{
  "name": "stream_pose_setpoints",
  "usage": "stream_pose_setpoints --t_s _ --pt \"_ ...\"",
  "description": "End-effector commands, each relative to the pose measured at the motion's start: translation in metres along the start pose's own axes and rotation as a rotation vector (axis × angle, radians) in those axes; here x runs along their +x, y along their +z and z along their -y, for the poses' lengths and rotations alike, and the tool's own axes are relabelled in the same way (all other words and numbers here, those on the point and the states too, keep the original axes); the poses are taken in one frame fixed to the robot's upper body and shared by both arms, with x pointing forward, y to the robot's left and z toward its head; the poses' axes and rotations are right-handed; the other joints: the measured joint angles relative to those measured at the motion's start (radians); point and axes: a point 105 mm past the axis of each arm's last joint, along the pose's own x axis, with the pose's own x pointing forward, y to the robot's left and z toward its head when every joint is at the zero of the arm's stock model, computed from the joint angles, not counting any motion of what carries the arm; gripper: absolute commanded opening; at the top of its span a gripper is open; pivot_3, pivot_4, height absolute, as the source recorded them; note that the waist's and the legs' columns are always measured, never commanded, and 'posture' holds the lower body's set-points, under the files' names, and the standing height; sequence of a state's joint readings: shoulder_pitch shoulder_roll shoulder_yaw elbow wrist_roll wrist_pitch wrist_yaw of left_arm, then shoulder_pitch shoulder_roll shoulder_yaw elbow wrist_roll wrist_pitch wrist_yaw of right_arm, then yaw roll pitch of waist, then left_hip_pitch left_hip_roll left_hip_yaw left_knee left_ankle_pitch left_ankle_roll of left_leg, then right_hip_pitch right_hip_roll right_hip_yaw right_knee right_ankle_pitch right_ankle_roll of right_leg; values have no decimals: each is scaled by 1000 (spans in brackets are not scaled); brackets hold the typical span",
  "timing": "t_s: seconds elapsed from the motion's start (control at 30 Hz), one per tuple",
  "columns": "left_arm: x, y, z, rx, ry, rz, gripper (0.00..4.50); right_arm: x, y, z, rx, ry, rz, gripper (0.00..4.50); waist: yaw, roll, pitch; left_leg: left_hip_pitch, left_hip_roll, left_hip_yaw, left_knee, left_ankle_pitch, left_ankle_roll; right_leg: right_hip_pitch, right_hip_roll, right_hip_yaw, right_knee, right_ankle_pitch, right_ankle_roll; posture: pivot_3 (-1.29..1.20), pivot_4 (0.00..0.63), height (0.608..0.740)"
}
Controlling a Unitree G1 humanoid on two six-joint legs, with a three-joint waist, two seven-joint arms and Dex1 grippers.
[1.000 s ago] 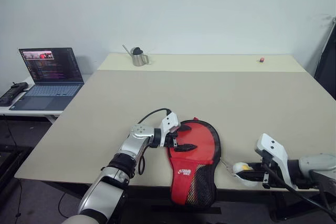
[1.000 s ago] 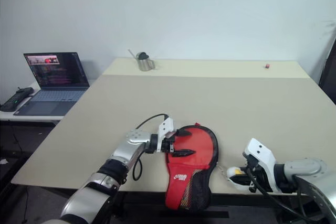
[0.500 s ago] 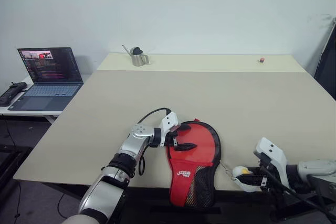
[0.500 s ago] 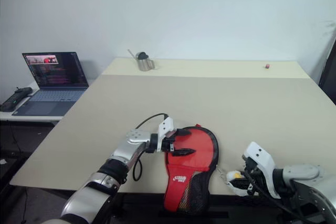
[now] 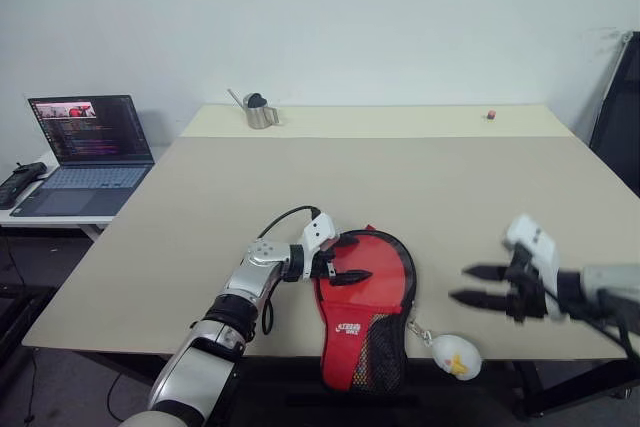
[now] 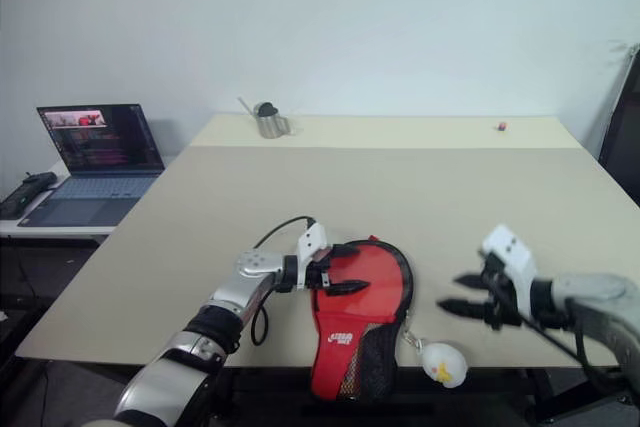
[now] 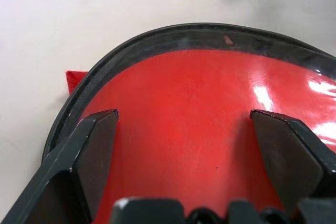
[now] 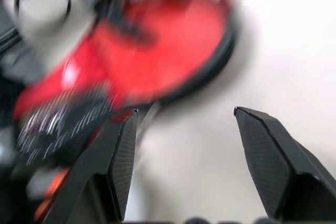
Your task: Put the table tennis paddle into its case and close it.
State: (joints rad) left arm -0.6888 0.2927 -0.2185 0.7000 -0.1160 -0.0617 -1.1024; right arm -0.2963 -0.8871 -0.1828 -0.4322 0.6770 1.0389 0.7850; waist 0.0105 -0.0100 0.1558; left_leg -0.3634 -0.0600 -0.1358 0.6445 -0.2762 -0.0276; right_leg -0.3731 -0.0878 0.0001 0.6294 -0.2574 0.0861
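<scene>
The soft red case is seen lying at the desk's near edge, pinned by the wide-spread left hand; limp fabric is judged best taken at its stiffer zip rim by the empty, parted right hand.

I see the case as soft red cloth with a glossy, smooth face, a black woven rim and black mesh low down. The table looks matt and smooth. The small jug shines like metal. My gripper fingers look like hard black plastic.
</scene>
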Motion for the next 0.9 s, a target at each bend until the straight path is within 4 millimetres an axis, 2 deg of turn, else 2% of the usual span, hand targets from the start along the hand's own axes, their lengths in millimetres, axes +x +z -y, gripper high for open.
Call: stream_pose_setpoints --t_s 0.03,0.13,0.27,0.33,0.43,0.7,0.9 --pt "-14 5 1 -49 4 23 4384 17 5 19 -28 -46 49 3159 -10 -2 2 -1 0 0 -1 0 0 -1 0 0 0 0 0 0 150 740" --pt "-31 26 -2 -79 12 83 4384 35 10 25 -18 -39 87 3159 -22 -3 5 -3 0 0 -1 0 -1 -7 0 6 2 3 -6 0 150 740" --pt "-61 41 -4 -124 13 104 4384 60 14 22 -20 0 121 3159 -40 -4 5 -19 -1 2 1 2 -6 -25 -1 9 4 4 -7 0 150 740" --pt "-77 41 -7 -133 28 86 4384 72 18 20 -15 20 141 3159 -42 -4 6 -23 -2 4 1 2 -6 -33 -1 11 9 3 -7 0 150 740" --pt "-103 35 -11 -132 77 33 4384 92 27 15 -14 72 174 3159 -46 -4 7 -22 -2 6 1 1 -7 -34 -1 13 13 2 -9 0 150 740" --pt "-113 35 0 -147 98 39 4384 130 31 11 -33 149 151 3159 -41 -4 8 -20 -2 5 1 2 -7 -33 -1 13 16 2 -10 0 150 740" --pt "-121 35 10 -154 126 42 4384 155 23 10 -50 181 99 3159 -45 -4 8 -20 -1 6 1 2 -8 -35 -1 15 16 2 -10 0 150 740"
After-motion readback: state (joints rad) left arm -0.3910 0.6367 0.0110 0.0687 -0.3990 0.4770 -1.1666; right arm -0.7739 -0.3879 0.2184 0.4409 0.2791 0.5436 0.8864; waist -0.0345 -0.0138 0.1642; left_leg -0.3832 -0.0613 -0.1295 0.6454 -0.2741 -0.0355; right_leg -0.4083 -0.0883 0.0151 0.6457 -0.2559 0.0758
